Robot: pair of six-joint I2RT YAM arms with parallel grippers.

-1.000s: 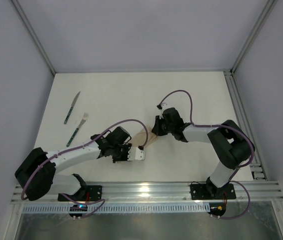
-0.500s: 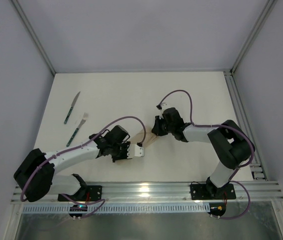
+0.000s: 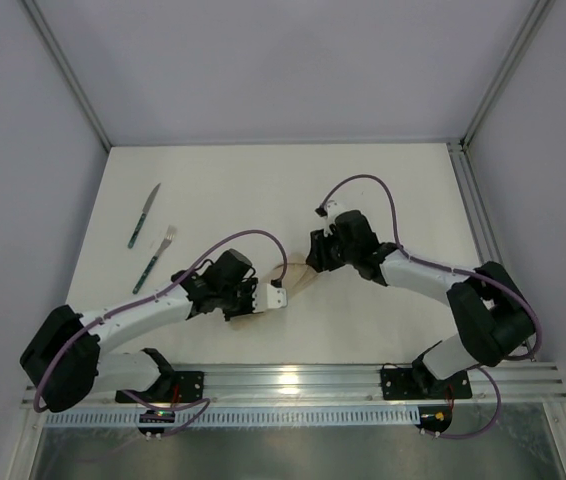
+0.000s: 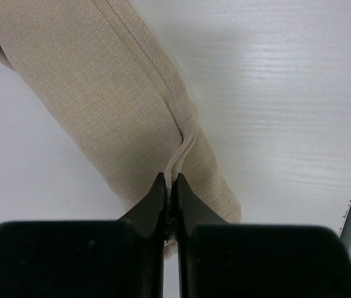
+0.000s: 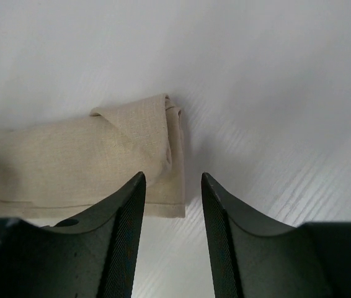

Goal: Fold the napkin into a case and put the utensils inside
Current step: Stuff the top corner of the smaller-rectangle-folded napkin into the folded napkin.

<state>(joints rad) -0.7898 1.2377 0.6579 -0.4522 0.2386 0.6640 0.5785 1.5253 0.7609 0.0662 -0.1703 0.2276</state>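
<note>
The napkin [image 3: 296, 278], a beige cloth folded into a long narrow case [image 4: 101, 93], lies between the two arms at the middle of the table. My left gripper [image 4: 170, 181] is shut on a raised crease near one end of it, also seen from above [image 3: 279, 295]. My right gripper [image 5: 172, 180] stands open just above the other end [image 5: 135, 146], with nothing between its fingers; the top view shows it at the cloth's far tip [image 3: 313, 262]. The utensils lie apart at the far left: the knife [image 3: 144, 215] and the fork [image 3: 155, 258], both teal-handled.
A metal rail [image 3: 483, 240] runs along the table's right edge and another [image 3: 293, 380] along the near edge by the arm bases. Grey walls close in the left, back and right sides. A purple cable [image 3: 368, 185] loops over the right arm.
My right gripper has opened and let go of the napkin's end. The right arm has lifted and drawn back a little. My left gripper has shifted slightly, still pinching the cloth.
</note>
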